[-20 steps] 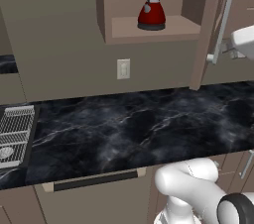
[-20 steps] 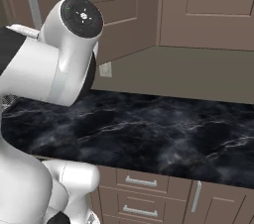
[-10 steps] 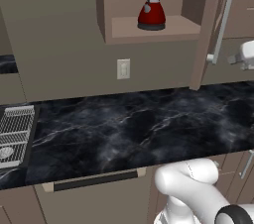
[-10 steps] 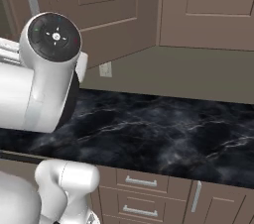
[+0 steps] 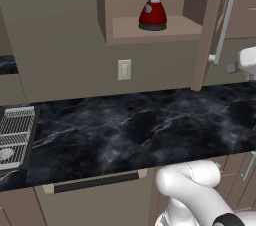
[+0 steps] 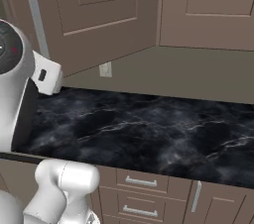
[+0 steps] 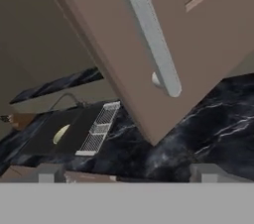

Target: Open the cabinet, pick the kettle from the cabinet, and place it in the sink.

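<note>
The two-finger gripper [image 7: 126, 171] stands with its jaws wide apart at the bottom of the hand view, holding nothing, below the long silver bar handle [image 7: 149, 32]. The brown-taupe wall cabinet [image 5: 150, 30] is open in the upper centre of the left base view, with the small glossy red kettle [image 5: 153, 14] upright on its shelf. The dark recessed sink [image 7: 54, 131] lies at the hand view's lower left, beside the silver wire rack [image 7: 99, 128].

The cabinet [image 6: 99, 15] door stands swung open over the black marble counter [image 6: 149, 134], its vertical silver bar handle [image 6: 35, 15] near the door's left edge. A white wall outlet [image 6: 105, 70] sits on the backsplash below the door's lower edge. Beige base drawers [image 6: 141, 182] with 2 silver pulls sit under the counter, and the white arm [image 6: 20, 84] occupies the left side.
</note>
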Robot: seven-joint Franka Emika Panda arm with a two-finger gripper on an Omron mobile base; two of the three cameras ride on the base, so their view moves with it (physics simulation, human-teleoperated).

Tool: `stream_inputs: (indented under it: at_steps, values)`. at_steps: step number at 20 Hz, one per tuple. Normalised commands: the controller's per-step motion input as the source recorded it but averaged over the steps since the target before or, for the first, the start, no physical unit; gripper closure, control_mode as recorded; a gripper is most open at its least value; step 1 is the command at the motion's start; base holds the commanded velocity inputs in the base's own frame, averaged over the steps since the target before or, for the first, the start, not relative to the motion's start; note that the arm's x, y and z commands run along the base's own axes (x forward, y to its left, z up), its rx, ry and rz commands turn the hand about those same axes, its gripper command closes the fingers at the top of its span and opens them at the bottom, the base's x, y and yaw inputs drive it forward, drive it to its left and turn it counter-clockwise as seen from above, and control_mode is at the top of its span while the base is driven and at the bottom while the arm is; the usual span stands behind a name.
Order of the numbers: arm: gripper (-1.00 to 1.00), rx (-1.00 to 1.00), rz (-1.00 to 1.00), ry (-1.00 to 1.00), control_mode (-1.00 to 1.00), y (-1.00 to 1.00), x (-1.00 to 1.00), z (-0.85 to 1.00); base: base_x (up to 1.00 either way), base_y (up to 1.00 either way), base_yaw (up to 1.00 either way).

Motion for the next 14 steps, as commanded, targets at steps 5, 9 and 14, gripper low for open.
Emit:
stream_inputs:
  at_steps: [5,9,14]
  values:
    - [-1.00,0.00,-0.17,0.01,-1.00,0.37,-0.27,0.00,0.00,0.00,0.00]
    - [-1.00,0.00,-0.22,0.03,-1.00,0.38,-0.11,0.00,0.00,0.00,0.00]
    - [-1.00,0.00,-0.30,0.06,-1.00,0.41,0.00,0.00,0.00,0.00,0.00]
